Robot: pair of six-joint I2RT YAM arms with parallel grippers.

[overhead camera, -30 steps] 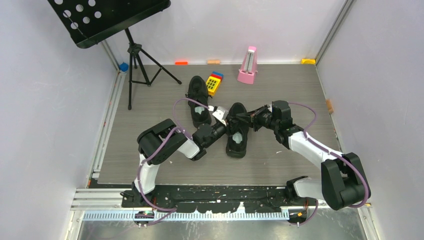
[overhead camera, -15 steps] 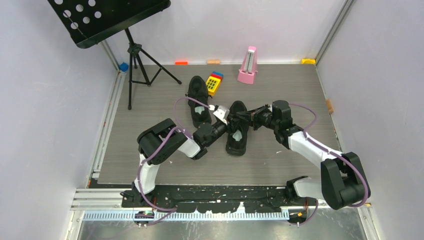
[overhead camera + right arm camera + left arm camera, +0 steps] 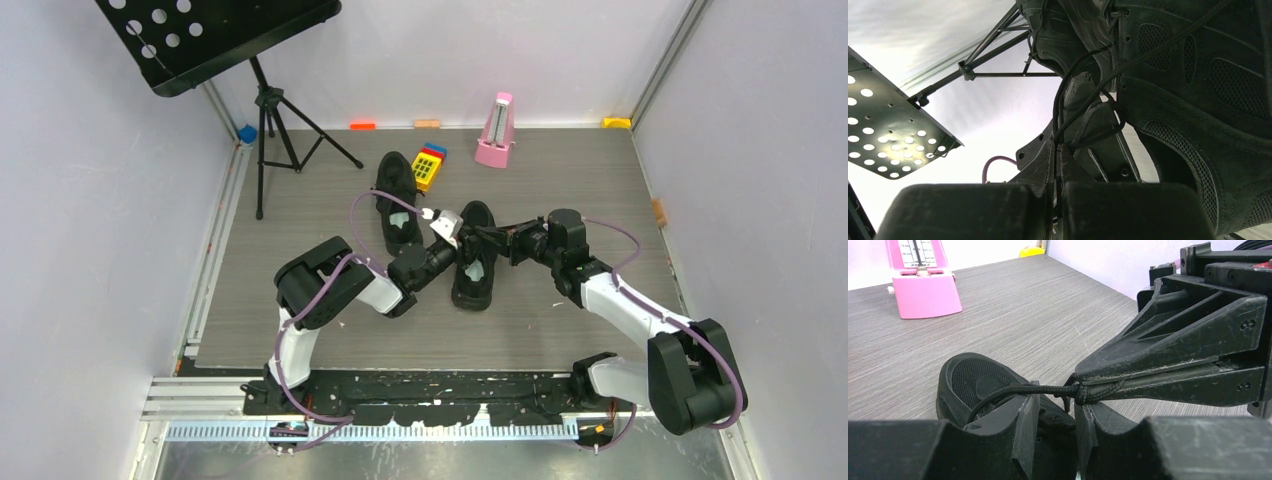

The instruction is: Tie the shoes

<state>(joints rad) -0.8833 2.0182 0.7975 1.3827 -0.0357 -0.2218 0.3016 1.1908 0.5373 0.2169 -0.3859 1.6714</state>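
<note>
Apparent lace-pulling step: above the near shoe point(image 3: 973, 382), right gripper point(image 3: 1079, 392) pinches 1 lace point(image 3: 1040, 388); left gripper point(image 3: 1055, 415), jaws apart beside it, should next seize it.

Pink metronome point(image 3: 924, 287), face: printed scale of ticks with tiny figures, too blurred to read.
Below that scale: one short printed word, not legible.
Elsewhere: nothing readable.
</note>
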